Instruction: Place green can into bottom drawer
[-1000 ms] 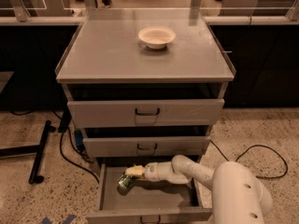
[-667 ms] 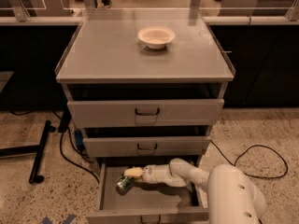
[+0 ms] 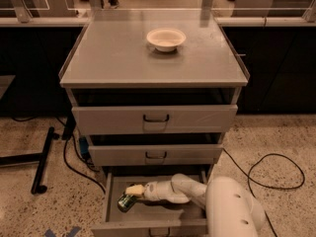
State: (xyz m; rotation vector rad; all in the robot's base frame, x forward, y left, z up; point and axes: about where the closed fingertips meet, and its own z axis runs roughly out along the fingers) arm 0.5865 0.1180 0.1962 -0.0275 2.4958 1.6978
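In the pulled-out bottom drawer (image 3: 129, 227), toward its left side, the gripper (image 3: 132, 191) is clenched around the upper end of the tilted green can (image 3: 126, 202), the two drawers above are closed, and a white bowl (image 3: 166, 38) sits on the worktop (image 3: 113, 58)

White bowl (image 3: 166, 38) on grey cabinet top (image 3: 113, 58); black stand leg (image 3: 43, 159) on speckled floor (image 3: 29, 216).

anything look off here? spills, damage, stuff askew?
No spill or damage visible. Only the green can is askew: it lies tilted in the left side of the open bottom drawer, right at the gripper. The white bowl sits upright on the cabinet top.
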